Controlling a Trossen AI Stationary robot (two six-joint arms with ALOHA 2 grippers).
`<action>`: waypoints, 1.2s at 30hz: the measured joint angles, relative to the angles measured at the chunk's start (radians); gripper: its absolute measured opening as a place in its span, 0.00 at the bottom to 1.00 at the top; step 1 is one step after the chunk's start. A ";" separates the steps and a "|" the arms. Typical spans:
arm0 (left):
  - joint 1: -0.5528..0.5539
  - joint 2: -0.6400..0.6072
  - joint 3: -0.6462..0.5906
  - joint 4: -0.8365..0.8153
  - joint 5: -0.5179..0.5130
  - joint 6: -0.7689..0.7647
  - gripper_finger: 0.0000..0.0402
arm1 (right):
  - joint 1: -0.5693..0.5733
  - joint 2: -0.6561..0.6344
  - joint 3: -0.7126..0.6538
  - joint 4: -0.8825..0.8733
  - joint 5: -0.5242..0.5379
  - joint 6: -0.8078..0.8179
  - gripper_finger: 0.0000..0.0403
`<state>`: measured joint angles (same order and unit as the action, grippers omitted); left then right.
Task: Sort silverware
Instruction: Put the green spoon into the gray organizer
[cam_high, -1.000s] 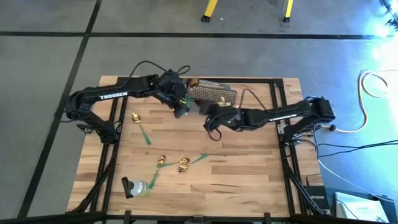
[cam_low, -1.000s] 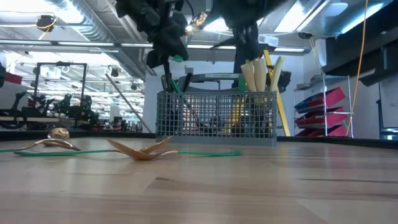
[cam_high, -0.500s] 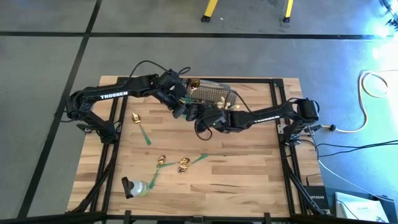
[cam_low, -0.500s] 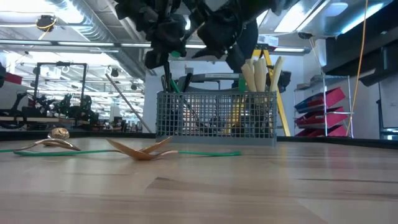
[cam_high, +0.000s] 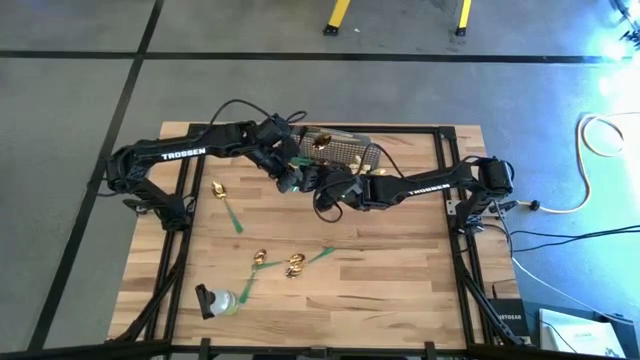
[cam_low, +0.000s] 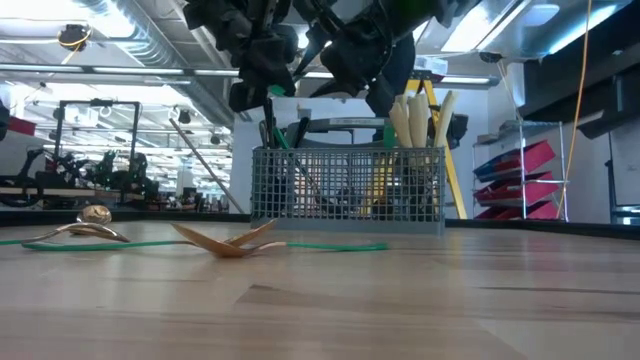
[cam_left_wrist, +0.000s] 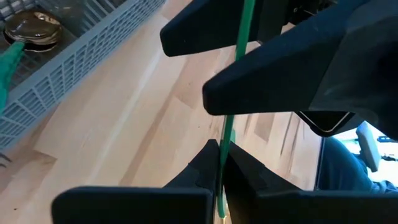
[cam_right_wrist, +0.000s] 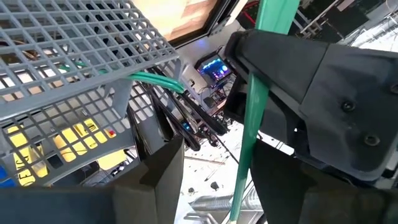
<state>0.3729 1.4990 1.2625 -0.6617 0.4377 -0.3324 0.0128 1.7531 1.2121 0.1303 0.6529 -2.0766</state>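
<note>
So from above, both arms meet beside the grey basket (cam_high: 340, 152); gold spoons (cam_high: 278, 263) lie on the desk (cam_high: 400, 290). Low view: cream-handled knives (cam_low: 412, 122) stand in the basket. Left wrist: left gripper (cam_left_wrist: 219, 177) fingers clamped on a green strip (cam_left_wrist: 235, 74). Right wrist: right gripper (cam_right_wrist: 217, 171) fingers apart around it.

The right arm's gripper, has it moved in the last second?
Yes. In the high view the right gripper has swung away from beside the mesh basket toward the left gripper, closing around the green strip held there.
</note>
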 joint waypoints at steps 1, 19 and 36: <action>0.000 0.000 0.000 0.000 0.000 0.000 0.00 | 0.000 0.000 0.000 -0.001 -0.002 0.000 0.39; 0.000 0.000 0.000 0.024 -0.045 -0.001 0.00 | 0.000 -0.001 0.000 -0.024 -0.017 0.142 0.20; 0.000 0.000 -0.001 0.071 -0.103 0.005 0.00 | -0.001 -0.002 0.000 -0.024 -0.032 0.297 0.02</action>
<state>0.3725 1.4990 1.2617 -0.5911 0.3343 -0.3276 0.0116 1.7512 1.2118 0.1059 0.6207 -1.7791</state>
